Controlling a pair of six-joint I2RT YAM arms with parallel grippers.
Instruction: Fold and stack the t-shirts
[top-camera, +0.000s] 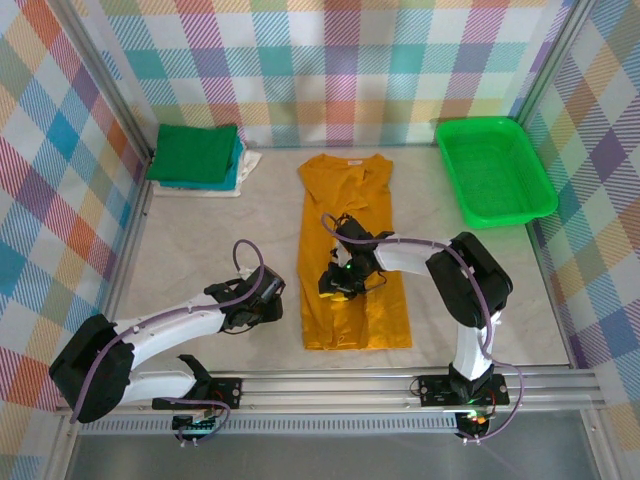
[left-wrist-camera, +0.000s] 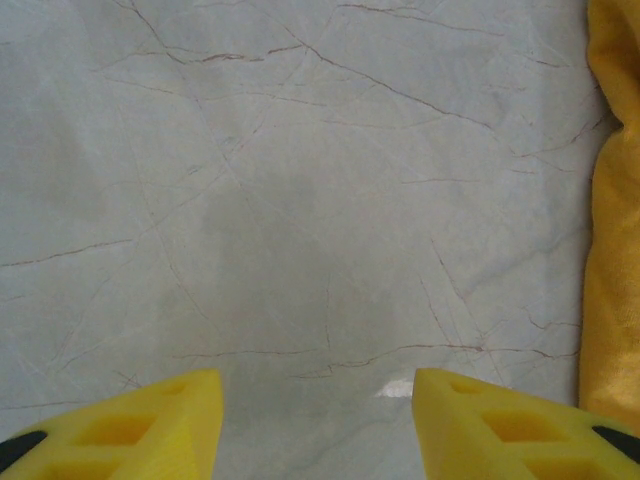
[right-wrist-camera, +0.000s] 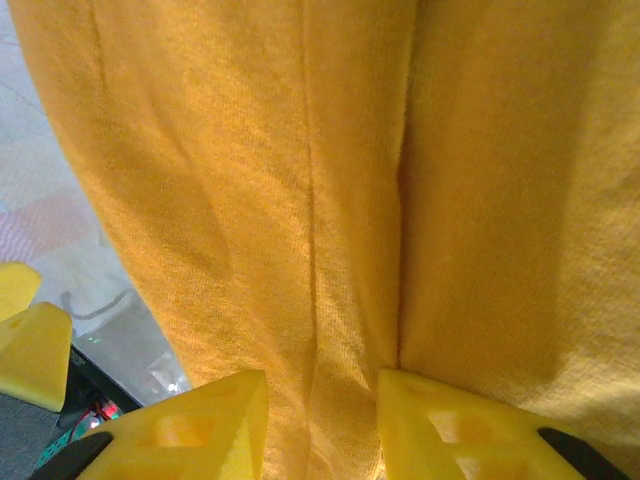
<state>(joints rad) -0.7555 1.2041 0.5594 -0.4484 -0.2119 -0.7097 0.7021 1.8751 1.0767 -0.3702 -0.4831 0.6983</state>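
Yellow-fingered, the left gripper (left-wrist-camera: 316, 402) hangs at about 8 o'clock from the table's middle, over bare marbled tabletop (top-camera: 180, 240). Its jaws stand apart with nothing between them. The long edge of the mustard-yellow t-shirt (top-camera: 352, 240) lies just off to its 3 o'clock side.

The right gripper (right-wrist-camera: 322, 400) sits low over that shirt, a little nearer than the shirt's middle. Its fingers are apart. A soft ridge of cloth runs into the gap, but I see no pinch on it.

The shirt itself lies as a long narrow strip running from 6 o'clock to 12 o'clock, sides already turned in, collar at the far end. It reads as light, limp knit: it will sag, drag and unfold if lifted by one point, and it should not slip much on the pads. I judge the best hold is at the near hem, one gripper at each corner, pinching all layers together so the strip carries over toward the collar as one.

Farther off, at 10 o'clock, the folded t-shirts (top-camera: 195, 155) wait in a stack, dark green on top of teal and white. At 2 o'clock stands the bright green mesh tray (top-camera: 452, 160).
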